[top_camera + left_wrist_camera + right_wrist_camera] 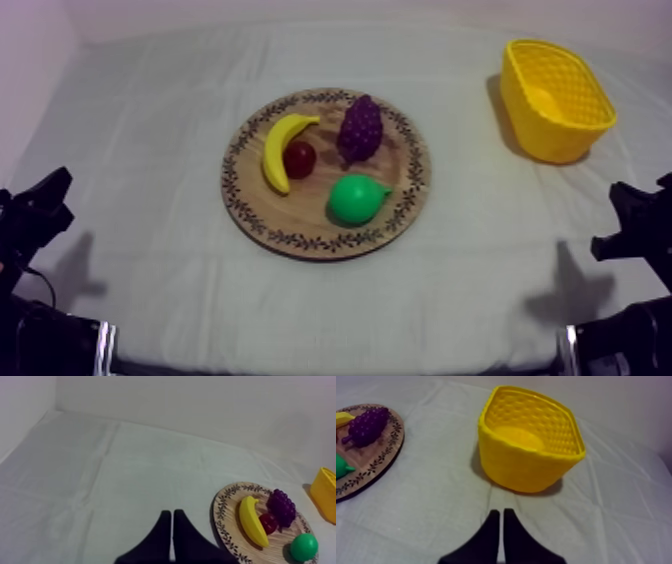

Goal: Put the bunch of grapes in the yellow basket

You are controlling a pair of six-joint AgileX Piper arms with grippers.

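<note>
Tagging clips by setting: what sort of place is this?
Probably a lab test bench, not a kitchen: a cloth-covered table, a plain wall behind it, and a toy bunch of grapes on a wooden board.

No legible text, labels or numbers.

My left arm sits low at about eight o'clock in the view from above. Its tip points toward two o'clock. My right arm sits low at about four o'clock, and its tip points toward ten o'clock. The left gripper has its two black fingers pressed together in a thin wedge, with nothing between them. The right gripper looks the same, closed tight and holding nothing.
</note>
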